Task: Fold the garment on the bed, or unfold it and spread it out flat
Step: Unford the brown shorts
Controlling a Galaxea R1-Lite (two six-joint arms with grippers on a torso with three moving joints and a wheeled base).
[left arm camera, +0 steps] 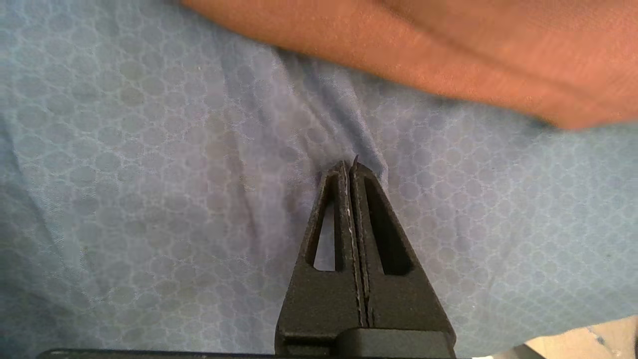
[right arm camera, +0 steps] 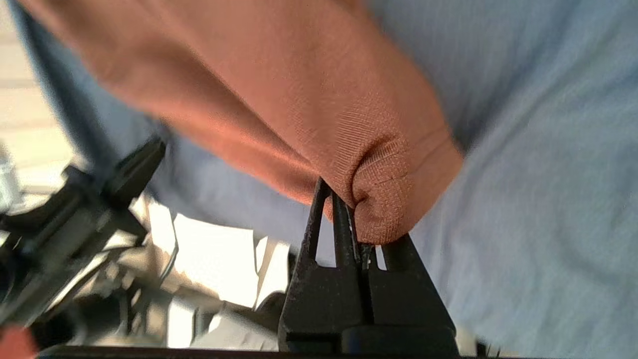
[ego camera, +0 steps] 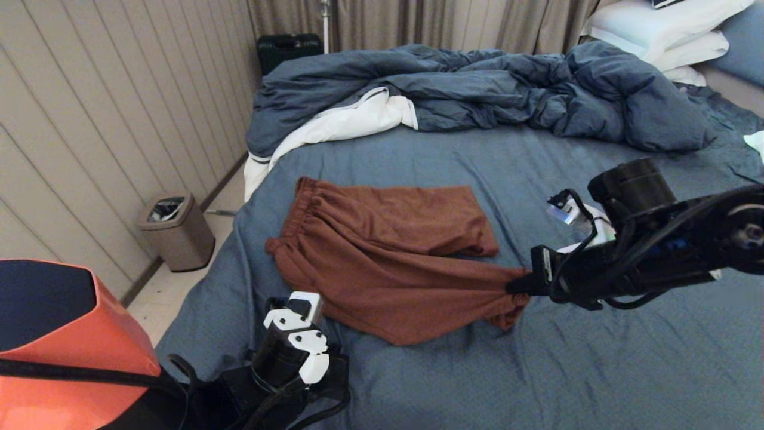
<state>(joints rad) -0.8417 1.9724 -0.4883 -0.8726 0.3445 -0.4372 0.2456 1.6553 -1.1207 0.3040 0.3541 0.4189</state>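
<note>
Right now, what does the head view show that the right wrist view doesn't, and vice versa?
Head view only: the whole garment lying on the bed, its gathered waistband toward the wall, the rumpled duvet beyond it, the pillows, the bin on the floor, and the left gripper low beside the shorts' near edge.

Right wrist view only: close up, the right gripper has its fingers shut on a bunched fold at the leg hem.

Both: rust-brown fabric pinched at that hem corner, blue sheet beneath.
</note>
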